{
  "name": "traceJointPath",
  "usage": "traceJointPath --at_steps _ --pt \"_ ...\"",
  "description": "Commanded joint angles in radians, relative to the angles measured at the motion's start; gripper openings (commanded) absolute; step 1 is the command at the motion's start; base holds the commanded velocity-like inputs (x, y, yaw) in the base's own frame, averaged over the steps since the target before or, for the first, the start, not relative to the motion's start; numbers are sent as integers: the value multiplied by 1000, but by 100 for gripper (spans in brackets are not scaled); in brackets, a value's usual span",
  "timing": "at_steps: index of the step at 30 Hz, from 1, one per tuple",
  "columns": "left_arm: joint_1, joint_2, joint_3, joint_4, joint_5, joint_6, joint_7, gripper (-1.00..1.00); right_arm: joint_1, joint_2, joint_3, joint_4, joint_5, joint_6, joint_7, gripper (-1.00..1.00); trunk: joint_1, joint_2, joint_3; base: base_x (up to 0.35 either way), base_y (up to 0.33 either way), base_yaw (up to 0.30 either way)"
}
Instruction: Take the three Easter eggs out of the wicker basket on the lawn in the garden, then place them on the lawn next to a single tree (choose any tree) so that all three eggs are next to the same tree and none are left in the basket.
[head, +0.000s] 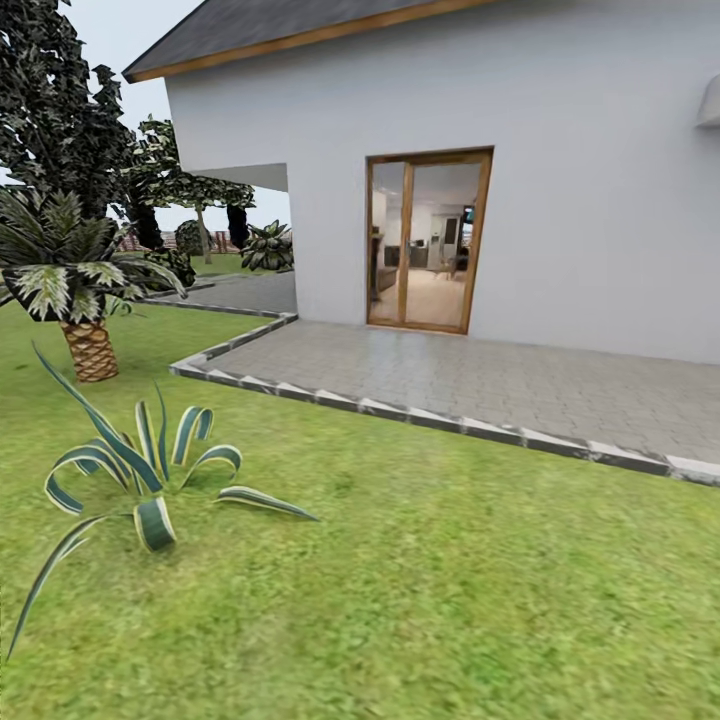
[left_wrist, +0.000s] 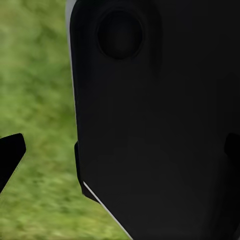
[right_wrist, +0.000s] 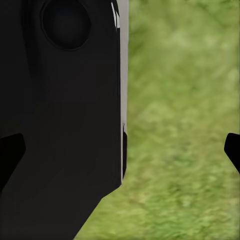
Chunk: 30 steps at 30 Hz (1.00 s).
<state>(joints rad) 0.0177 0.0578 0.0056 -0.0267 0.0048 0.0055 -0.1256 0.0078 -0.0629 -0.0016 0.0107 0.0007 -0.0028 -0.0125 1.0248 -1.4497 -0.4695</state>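
Head view: the lawn (head: 450, 600) spreads across the near ground, bright green and patchy. A striped, spiky-leaved plant (head: 150, 470) grows from it at near left; farther left stands a short palm (head: 85, 300) with a scaly brown trunk. Behind the palm rises a dark-leaved tree (head: 50, 110). A grey paved patio (head: 480, 375), edged with pale kerb stones, lies beyond the grass at centre and right. A white house (head: 560, 130) stands at its far side, with a wood-framed glass door (head: 428, 240) giving onto a lit interior. More shrubs and a strip of grass appear far off at left, past the house corner.

Left wrist view: a dark body panel (left_wrist: 160, 130) of the robot, blurred grass beside it, and black fingertips (left_wrist: 11, 152) at the frame edges, apparently spread with nothing between them.

Right wrist view: a similar dark panel (right_wrist: 60, 125), grass, and black fingertips (right_wrist: 232, 147) likewise apart and holding nothing.
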Motion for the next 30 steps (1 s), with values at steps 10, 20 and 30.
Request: traceJointPath --at_steps 10,20,30 --pt "1 1 2 -1 0 2 -5 100 0 0 2 0 1 0 -1 100 0 0 -1 12 277 0" --pt "1 0 4 -1 4 -1 -3 100 0 0 2 0 1 0 -1 100 0 0 -1 0 252 0" --pt "1 0 4 -1 6 1 -5 100 0 1 2 0 1 0 -1 100 0 0 -1 136 11 0"
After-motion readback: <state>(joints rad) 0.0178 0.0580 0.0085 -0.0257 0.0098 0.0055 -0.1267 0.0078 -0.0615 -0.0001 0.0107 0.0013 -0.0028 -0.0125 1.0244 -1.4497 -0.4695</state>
